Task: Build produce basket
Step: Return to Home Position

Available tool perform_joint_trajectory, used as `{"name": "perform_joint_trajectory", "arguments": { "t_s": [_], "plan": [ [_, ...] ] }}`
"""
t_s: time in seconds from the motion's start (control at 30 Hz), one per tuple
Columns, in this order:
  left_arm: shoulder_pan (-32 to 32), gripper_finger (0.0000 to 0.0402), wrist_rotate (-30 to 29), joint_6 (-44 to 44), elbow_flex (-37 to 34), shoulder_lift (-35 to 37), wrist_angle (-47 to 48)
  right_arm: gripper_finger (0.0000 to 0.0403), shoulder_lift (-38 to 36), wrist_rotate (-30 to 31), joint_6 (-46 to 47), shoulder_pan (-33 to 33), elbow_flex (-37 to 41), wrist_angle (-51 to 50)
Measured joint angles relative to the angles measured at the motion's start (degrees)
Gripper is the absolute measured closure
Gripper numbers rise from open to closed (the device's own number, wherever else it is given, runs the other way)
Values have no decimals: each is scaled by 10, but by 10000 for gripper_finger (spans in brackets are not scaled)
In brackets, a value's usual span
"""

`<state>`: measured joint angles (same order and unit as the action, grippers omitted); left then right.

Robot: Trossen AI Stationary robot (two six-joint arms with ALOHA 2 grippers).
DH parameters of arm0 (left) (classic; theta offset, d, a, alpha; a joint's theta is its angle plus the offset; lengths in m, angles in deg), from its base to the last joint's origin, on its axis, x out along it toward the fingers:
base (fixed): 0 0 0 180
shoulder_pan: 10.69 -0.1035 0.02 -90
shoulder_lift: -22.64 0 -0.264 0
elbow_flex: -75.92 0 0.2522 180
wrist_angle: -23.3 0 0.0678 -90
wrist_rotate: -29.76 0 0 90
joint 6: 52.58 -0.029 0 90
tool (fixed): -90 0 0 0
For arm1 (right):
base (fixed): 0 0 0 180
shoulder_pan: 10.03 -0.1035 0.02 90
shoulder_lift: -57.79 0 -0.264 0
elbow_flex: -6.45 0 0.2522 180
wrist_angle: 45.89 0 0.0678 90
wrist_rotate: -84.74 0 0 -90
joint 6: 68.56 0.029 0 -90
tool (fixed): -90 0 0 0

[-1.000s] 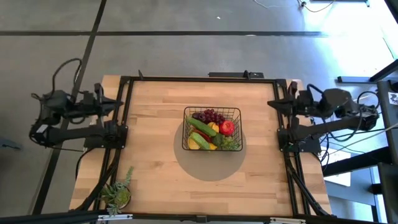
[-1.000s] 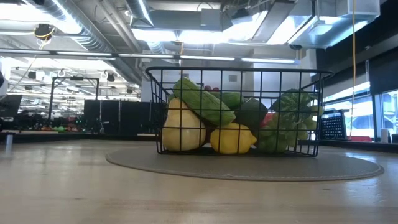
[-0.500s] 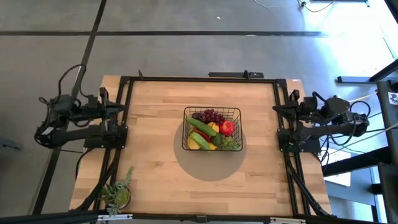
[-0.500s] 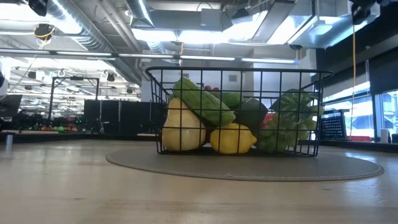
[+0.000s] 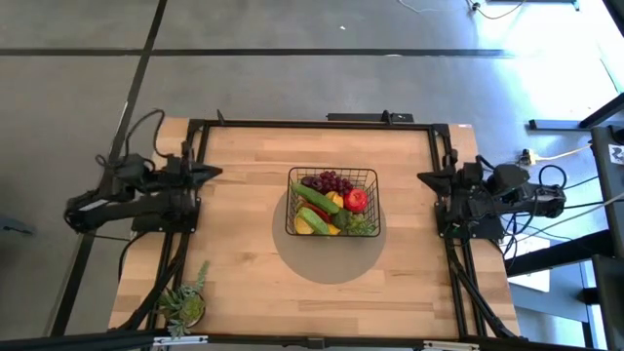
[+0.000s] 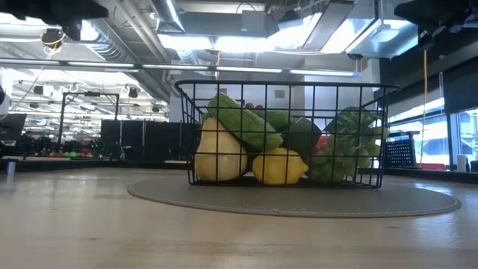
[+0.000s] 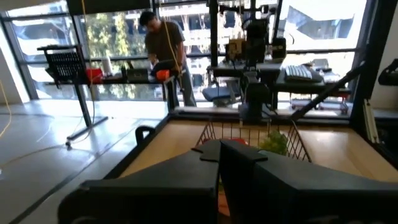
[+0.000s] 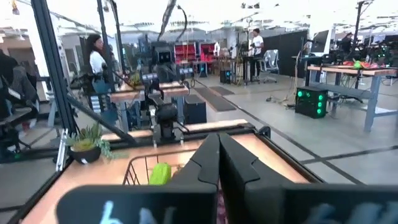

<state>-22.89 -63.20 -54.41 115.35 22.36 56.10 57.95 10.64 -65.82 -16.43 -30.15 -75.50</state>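
Sitting at the middle of the table (image 5: 244, 253), on a grey round mat (image 5: 331, 265), the basket (image 5: 332, 172) holds all the produce (image 5: 330, 205). Purple grapes (image 5: 331, 181) lie at its far side, a red apple (image 5: 356, 201) toward the right arm, and a cucumber (image 5: 313, 194) lies slantwise across the heap. A lemon (image 6: 280, 166) rests low against the mesh facing the low camera.

Neither claw touches the basket. The left gripper (image 5: 214, 173) hangs over the table's left edge, well apart from the basket and pointing toward it. Its two fingers (image 7: 186, 168) are pressed together with only a thin seam between them (nothing is pinched there). The right gripper (image 5: 422, 177) hangs over the right edge, likewise pointing inward. Its fingers (image 8: 249, 168) meet tip to tip, empty as well.

A small potted plant (image 5: 185, 304) stands at the near left corner of the table, far from both arms and outside the basket.
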Motion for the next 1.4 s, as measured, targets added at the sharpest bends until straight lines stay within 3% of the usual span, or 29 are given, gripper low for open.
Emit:
{"name": "perform_joint_trajectory", "arguments": {
  "t_s": [0.4, 0.6, 0.87, 1.17, 1.4],
  "plan": [
    [0, 402, 3, 1, -160, 1, -188, 403, -1, -21, -45, 0, 84, 38],
    [0, 402, 3, 30, -213, 1, -202, 403, -1, -55, -137, 0, 160, 113],
    [0, 401, 48, 29, -252, 0, -204, 403, -1, -57, -76, 0, 214, 161],
    [0, 402, 82, -12, -252, -3, -208, 403, 1, -108, -76, 0, 220, 168],
    [0, 402, 80, 30, -252, -3, -208, 403, 2, -111, -78, 0, 220, 168]
  ]
}}
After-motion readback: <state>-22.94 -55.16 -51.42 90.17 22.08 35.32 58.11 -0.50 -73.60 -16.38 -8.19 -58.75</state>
